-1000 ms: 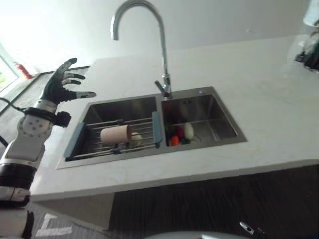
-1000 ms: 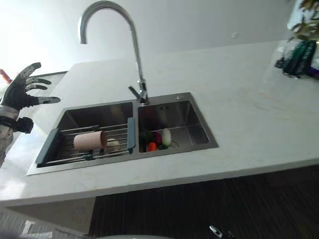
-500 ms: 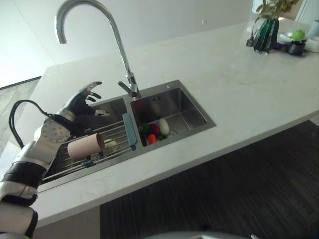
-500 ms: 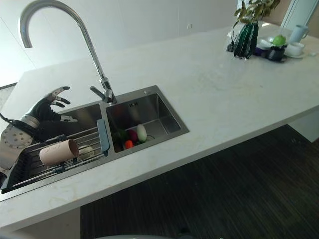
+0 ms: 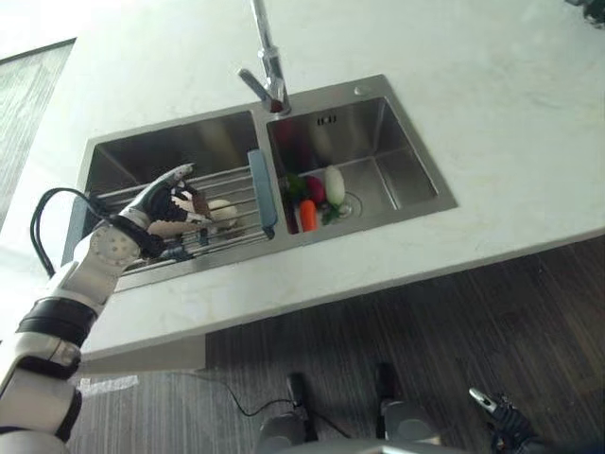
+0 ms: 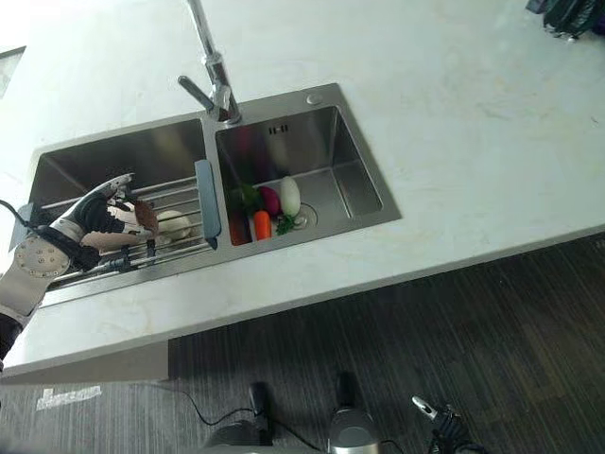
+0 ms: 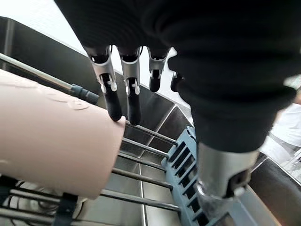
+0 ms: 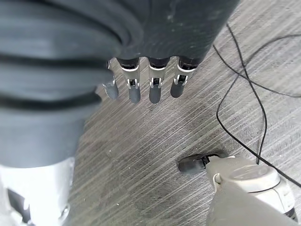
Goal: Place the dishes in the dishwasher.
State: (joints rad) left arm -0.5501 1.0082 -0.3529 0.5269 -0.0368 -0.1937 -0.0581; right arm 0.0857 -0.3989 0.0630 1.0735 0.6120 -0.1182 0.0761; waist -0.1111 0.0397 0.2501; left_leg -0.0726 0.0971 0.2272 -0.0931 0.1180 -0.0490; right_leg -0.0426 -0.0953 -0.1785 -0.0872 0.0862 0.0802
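A pink cup lies on its side on the wire rack across the left sink basin. My left hand lies over the cup, its straight fingers reaching just past the cup's rim and its thumb standing apart, so the hand is open. In the eye views the hand covers most of the cup. A round white object sits on the rack just to the right of the cup. My right hand hangs open over the floor, holding nothing.
The rack has blue end pieces. The right basin holds a carrot, a white radish and other vegetables. A tall faucet rises behind the divider. White counter surrounds the sink, with dark floor in front.
The camera has tipped to look more steeply down. My left hand has come down from above the left basin onto the pink cup on the rack.
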